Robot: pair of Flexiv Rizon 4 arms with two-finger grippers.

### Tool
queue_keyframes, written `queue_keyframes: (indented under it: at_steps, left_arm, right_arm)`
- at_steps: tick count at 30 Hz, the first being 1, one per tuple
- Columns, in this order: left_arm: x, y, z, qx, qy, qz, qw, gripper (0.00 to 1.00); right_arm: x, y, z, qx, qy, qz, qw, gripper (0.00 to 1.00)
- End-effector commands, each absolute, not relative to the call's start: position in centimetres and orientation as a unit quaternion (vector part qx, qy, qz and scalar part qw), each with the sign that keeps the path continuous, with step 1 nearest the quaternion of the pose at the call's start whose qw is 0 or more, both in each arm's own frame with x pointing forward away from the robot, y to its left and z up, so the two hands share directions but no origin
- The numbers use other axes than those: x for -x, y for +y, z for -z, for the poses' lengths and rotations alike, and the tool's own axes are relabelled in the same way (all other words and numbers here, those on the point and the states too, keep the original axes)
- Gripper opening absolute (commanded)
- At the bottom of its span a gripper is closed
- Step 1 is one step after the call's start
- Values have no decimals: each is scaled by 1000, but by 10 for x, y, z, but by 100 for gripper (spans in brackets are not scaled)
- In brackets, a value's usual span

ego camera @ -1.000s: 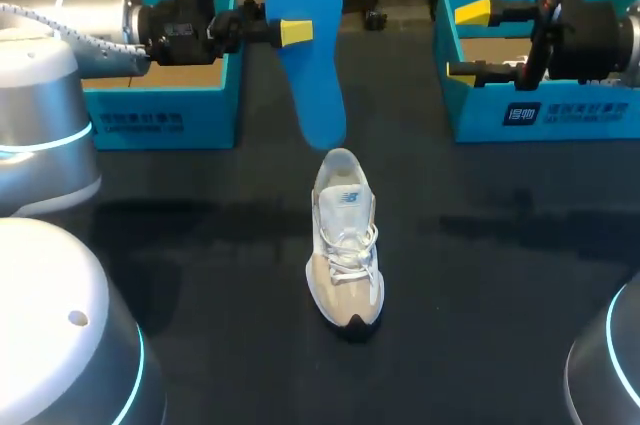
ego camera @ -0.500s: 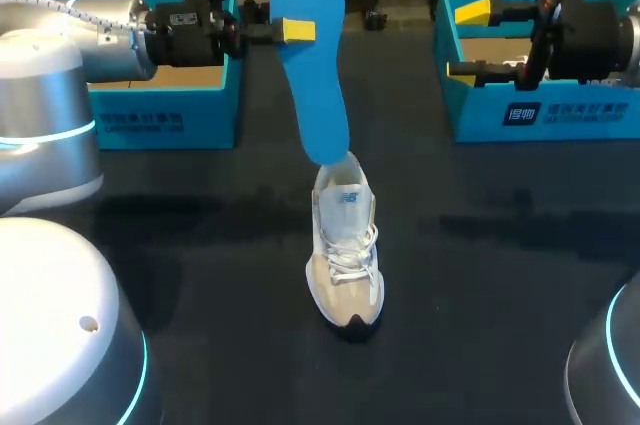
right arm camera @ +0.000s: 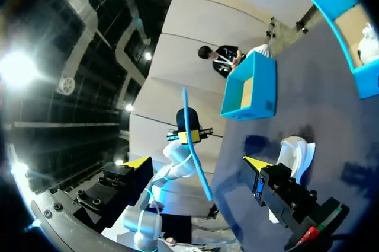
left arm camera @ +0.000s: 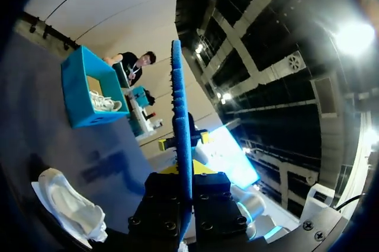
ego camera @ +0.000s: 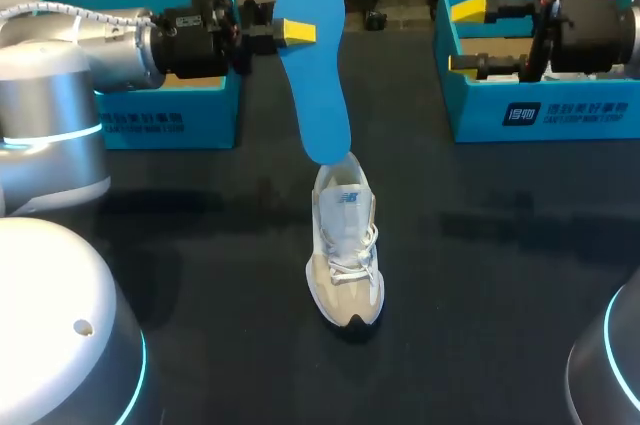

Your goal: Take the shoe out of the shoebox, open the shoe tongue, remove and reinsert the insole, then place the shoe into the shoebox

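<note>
At the middle of the dark tabletop (ego camera: 200, 275) stands a beige and white sneaker (ego camera: 345, 245), upright on its sole, toe toward 6 o'clock and heel toward 12. Over the heel hangs the blue insole (ego camera: 315, 55), nearly upright and leaning a little, its lower end at the sneaker's heel opening; I cannot tell whether it touches. The left gripper (ego camera: 297, 31) comes in from 9 o'clock and pinches the insole's upper part between its fingers; in the left wrist view the insole (left arm camera: 181, 121) stands edge-on, clamped between the two sides of that gripper (left arm camera: 182, 172). The left shoebox (ego camera: 160, 115), teal, sits at 10 o'clock from the sneaker. The right shoebox (ego camera: 540, 110) sits at 2 o'clock, and the right gripper (ego camera: 465, 38) hangs at its near left corner, fingers spread wide with nothing between them.
</note>
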State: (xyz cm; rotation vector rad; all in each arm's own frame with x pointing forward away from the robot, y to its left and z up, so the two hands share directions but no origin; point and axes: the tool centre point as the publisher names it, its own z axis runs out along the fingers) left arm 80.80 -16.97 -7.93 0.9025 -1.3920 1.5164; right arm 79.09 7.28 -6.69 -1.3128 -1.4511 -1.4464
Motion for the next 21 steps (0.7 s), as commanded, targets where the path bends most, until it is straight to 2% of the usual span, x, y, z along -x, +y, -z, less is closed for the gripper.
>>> queue_keyframes:
  at_steps: [1, 8, 21]
  left_arm:
    - [-811, -173, 84, -372, -562, -595, 438, 0]
    - [-816, -175, 93, -406, -539, -565, 475, 0]
    - [-823, -179, 101, -424, -517, -561, 489, 0]
  right_arm:
    - [-773, 75, 44, 537, -572, 544, 296, 100]
    - [-765, 82, 12, 562, -624, 494, 225, 100]
    - [-761, 100, -37, 590, -696, 396, 103, 100]
